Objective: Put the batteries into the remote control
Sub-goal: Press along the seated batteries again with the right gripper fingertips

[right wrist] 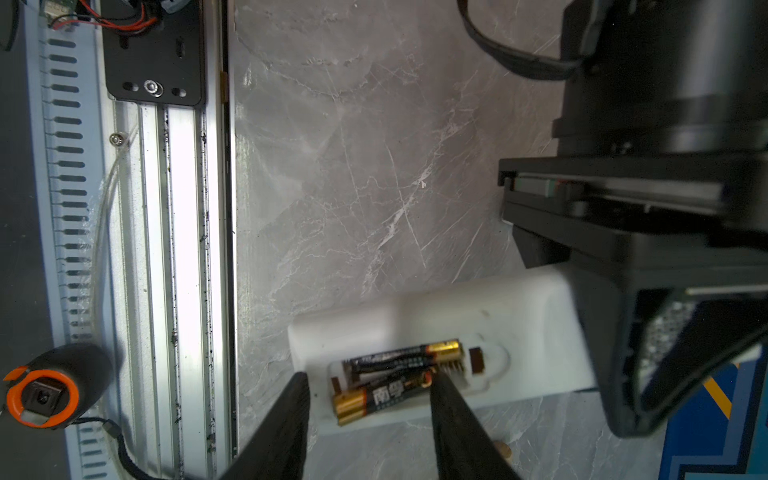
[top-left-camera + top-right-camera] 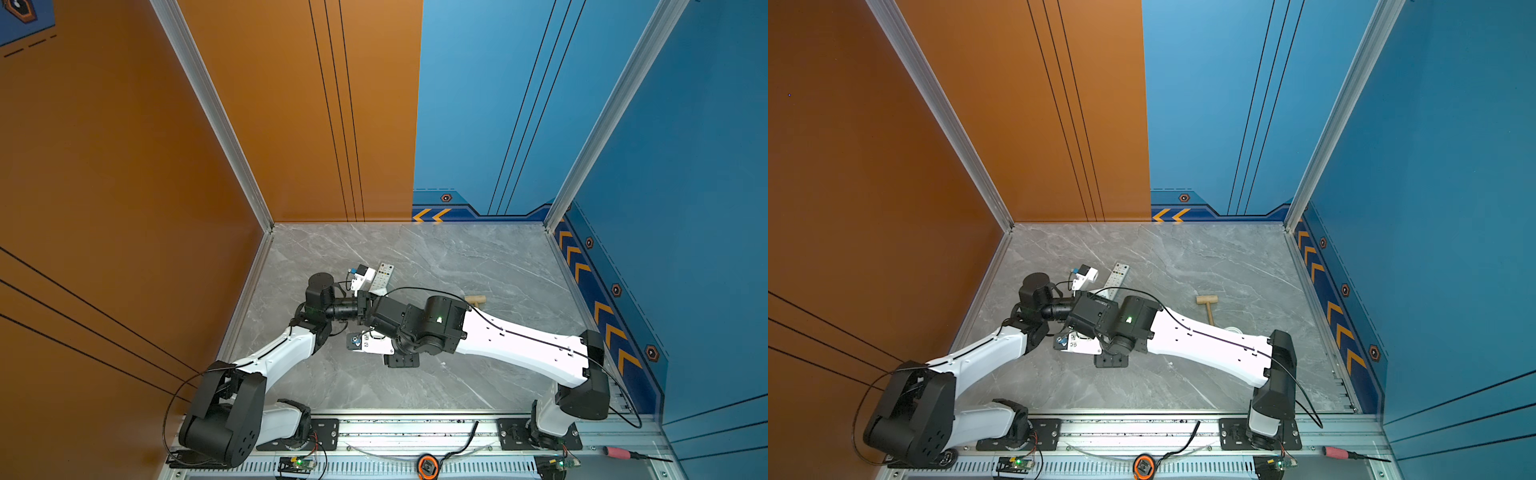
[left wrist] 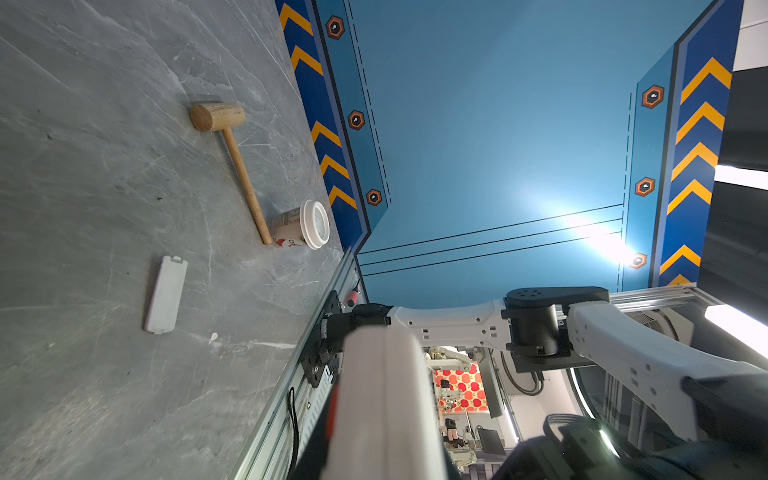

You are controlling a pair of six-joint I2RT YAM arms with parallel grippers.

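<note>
The white remote control (image 1: 478, 316) hangs back-up above the table with its battery bay open. My left gripper (image 1: 602, 332) is shut on one end of it; in the left wrist view the remote (image 3: 380, 395) is a white blur between the jaws. Two batteries show in the bay. One battery (image 1: 405, 355) lies seated. The other battery (image 1: 382, 397) lies askew on top, its gold end jutting over the rim. My right gripper (image 1: 368, 382) is open astride that battery, one fingertip (image 1: 436, 384) touching its end. In both top views the right wrist hides the remote.
A second grey remote (image 2: 383, 275) lies behind the arms. The loose white battery cover (image 3: 165, 300), a wooden mallet (image 2: 1207, 305) and a paper cup (image 3: 305, 226) are on the marble table (image 2: 478, 266). The front rail (image 1: 183, 249) is close by.
</note>
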